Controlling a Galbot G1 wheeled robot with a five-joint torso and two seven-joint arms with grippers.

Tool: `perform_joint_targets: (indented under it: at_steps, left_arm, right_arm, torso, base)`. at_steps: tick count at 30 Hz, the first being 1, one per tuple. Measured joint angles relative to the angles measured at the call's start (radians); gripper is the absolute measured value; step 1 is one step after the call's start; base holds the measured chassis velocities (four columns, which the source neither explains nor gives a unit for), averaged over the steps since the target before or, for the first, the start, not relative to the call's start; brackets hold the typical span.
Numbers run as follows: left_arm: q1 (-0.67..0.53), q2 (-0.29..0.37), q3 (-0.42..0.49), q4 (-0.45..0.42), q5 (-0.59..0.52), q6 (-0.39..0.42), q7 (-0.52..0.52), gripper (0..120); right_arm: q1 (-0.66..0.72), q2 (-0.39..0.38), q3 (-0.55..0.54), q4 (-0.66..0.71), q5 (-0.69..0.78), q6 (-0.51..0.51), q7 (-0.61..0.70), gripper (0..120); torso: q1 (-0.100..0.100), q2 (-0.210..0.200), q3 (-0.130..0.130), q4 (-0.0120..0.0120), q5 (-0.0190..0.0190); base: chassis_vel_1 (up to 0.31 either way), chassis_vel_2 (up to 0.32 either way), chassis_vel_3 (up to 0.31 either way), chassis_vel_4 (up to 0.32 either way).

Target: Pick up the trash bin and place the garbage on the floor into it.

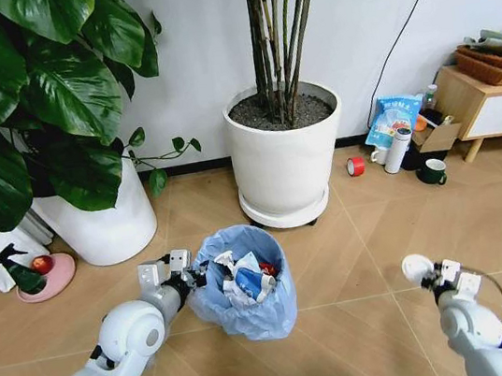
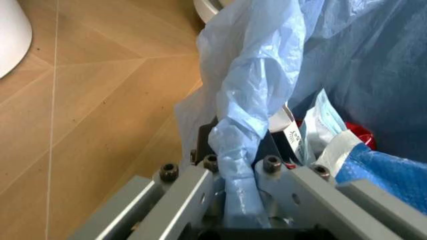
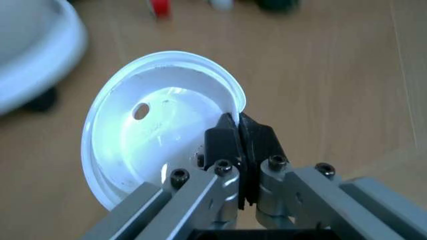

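Left gripper [image 2: 241,170] clamps the trash bin [image 1: 244,284] liner rim — right gripper [image 3: 238,131] pinches the white lid [image 3: 157,130].

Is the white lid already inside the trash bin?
No, the right gripper pinches the white lid by its rim above the floor, apart from the trash bin.

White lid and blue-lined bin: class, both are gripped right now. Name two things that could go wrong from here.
1. The right gripper pinches the white lid only at its rim, so it could slip or twist out.
2. The left gripper holds the trash bin by its thin bag; the plastic might tear or the bin tip, spilling its litter.
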Motion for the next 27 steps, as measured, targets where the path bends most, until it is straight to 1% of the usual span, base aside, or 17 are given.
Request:
perform_joint_targets:
  at_steps: [1,4,5,7,8,9,10,12,13,16,17,19,21,22,25,26,27]
  left_arm:
    - [0.000,0.000,0.000,0.000,0.000,0.000,0.000,0]
    - [-0.002,0.000,0.001,0.001,0.002,0.000,0.000,0]
    - [-0.002,0.000,0.001,0.001,0.002,0.000,0.000,0]
    - [-0.007,0.001,0.003,0.005,0.001,0.000,0.000,0]
    - [-0.010,0.001,0.004,0.007,0.001,0.000,0.000,0]
    - [-0.013,0.001,0.005,0.009,0.001,0.000,0.000,0]
    - [-0.013,0.001,0.005,0.009,0.001,0.000,0.000,0]
    - [-0.018,-0.002,0.010,0.016,0.001,0.000,0.000,0]
    - [-0.018,-0.002,0.010,0.016,0.001,0.000,0.000,0]
    - [-0.025,-0.008,0.017,0.024,0.001,0.000,-0.001,0]
    - [-0.025,-0.008,0.017,0.024,0.001,0.000,-0.001,0]
    - [-0.028,-0.007,0.016,0.027,0.001,0.000,-0.001,0]
    - [-0.029,-0.006,0.014,0.031,0.001,0.000,-0.001,0]
    - [-0.029,-0.006,0.014,0.031,0.001,0.000,-0.001,0]
    - [-0.034,-0.009,0.013,0.037,0.001,0.000,-0.001,0]
    - [-0.036,-0.011,0.014,0.040,0.001,0.000,-0.001,0]
    - [-0.036,-0.011,0.014,0.040,0.001,0.000,-0.001,0]
  right_arm:
    - [0.000,0.000,0.000,0.000,0.000,0.000,0.000,0]
    - [0.013,-0.084,-0.033,0.123,0.003,0.003,-0.074,0]
    - [0.013,-0.084,-0.033,0.123,0.003,0.003,-0.074,0]
    - [0.031,-0.140,-0.067,0.205,0.032,0.007,-0.121,0]
    - [0.047,-0.165,-0.092,0.245,0.059,0.009,-0.139,0]
    - [0.064,-0.184,-0.117,0.274,0.086,0.010,-0.149,0]
    - [0.064,-0.184,-0.117,0.274,0.086,0.010,-0.149,0]
    - [0.114,-0.220,-0.194,0.333,0.140,0.014,-0.157,0]
    - [0.114,-0.220,-0.194,0.333,0.140,0.014,-0.157,0]
    - [0.208,-0.255,-0.331,0.413,0.211,0.009,-0.178,0]
    - [0.208,-0.255,-0.331,0.413,0.211,0.009,-0.178,0]
    - [0.282,-0.264,-0.443,0.455,0.263,0.001,-0.186,0]
    - [0.337,-0.266,-0.524,0.474,0.292,-0.003,-0.191,0]
    - [0.337,-0.266,-0.524,0.474,0.292,-0.003,-0.191,0]
    - [0.396,-0.261,-0.647,0.475,0.304,-0.009,-0.191,0]
    - [0.408,-0.257,-0.677,0.467,0.297,-0.011,-0.191,0]
    - [0.408,-0.257,-0.677,0.467,0.297,-0.011,-0.191,0]
  torso:
    - [0.000,0.000,0.000,0.0000,0.0000]
    - [0.000,0.000,0.000,0.0002,0.0006]
    - [0.000,0.000,0.000,0.0002,0.0006]
    - [0.000,0.000,0.000,0.0001,0.0000]
    - [0.000,0.000,0.000,0.0000,0.0004]
    - [0.000,0.000,0.000,0.0001,0.0004]
    - [0.000,0.000,0.000,0.0001,0.0004]
    - [0.000,0.000,0.000,0.0001,0.0002]
    - [0.000,0.000,0.000,0.0001,0.0002]
    - [0.000,0.000,0.000,0.0000,0.0000]
    - [0.000,0.000,0.000,0.0000,0.0000]
    - [0.000,0.000,0.000,0.0002,0.0002]
    - [0.000,0.000,0.000,0.0004,0.0000]
    - [0.000,0.000,0.000,0.0004,0.0000]
    - [0.000,0.000,0.000,0.0002,0.0000]
    - [0.000,0.000,0.000,0.0001,-0.0002]
    - [0.000,0.000,0.000,0.0001,-0.0002]
  base:
    - [0.000,0.000,0.000,0.000]
    - [0.000,0.000,0.000,0.000]
    - [0.000,0.000,0.000,0.000]
    - [0.000,0.000,0.000,0.000]
    - [0.000,0.000,0.000,0.000]
    - [0.000,0.000,0.000,0.000]
    - [0.000,0.000,0.000,0.000]
    - [0.000,0.000,0.000,0.000]
    - [0.000,0.000,0.000,0.000]
    - [0.000,0.000,0.000,0.000]
    - [0.000,0.000,0.000,0.000]
    - [0.000,0.000,0.000,0.000]
    - [0.000,0.000,0.000,0.000]
    - [0.000,0.000,0.000,0.000]
    - [0.000,0.000,0.000,0.000]
    - [0.000,0.000,0.000,0.000]
    - [0.000,0.000,0.000,0.000]
